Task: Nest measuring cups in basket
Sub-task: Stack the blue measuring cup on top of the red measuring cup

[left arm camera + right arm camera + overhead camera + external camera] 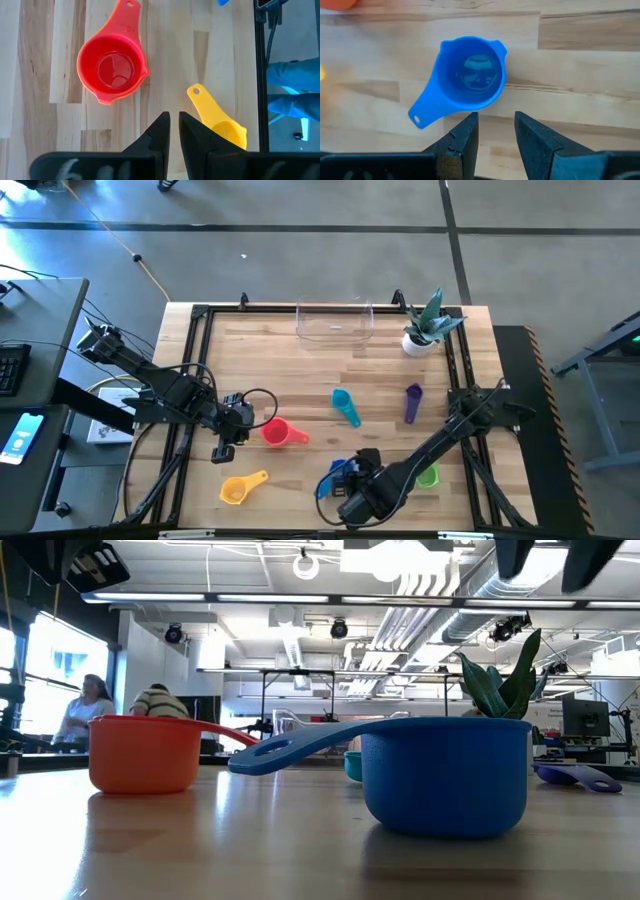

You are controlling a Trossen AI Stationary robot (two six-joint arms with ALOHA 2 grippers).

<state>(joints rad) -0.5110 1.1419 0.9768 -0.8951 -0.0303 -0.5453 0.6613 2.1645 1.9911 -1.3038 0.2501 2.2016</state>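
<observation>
Six measuring cups lie scattered on the wooden table: red (278,432), yellow (240,488), teal (346,407), purple (413,402), green (430,476) and blue (336,472). No orange cup shows. The clear basket (335,323) stands at the far edge with nothing in it. My right gripper (496,117) hangs open above the upright blue cup (470,77), fingers pointing down and clear of it. My left gripper (174,120) hovers between the red cup (112,67) and the yellow cup (217,122), its fingers a narrow gap apart.
A white pot with a green plant (420,338) stands right of the basket at the far right corner. Black frame rails (190,380) run along the table's sides. Bare wood lies between the cups and the basket. People sit far off in the room (90,705).
</observation>
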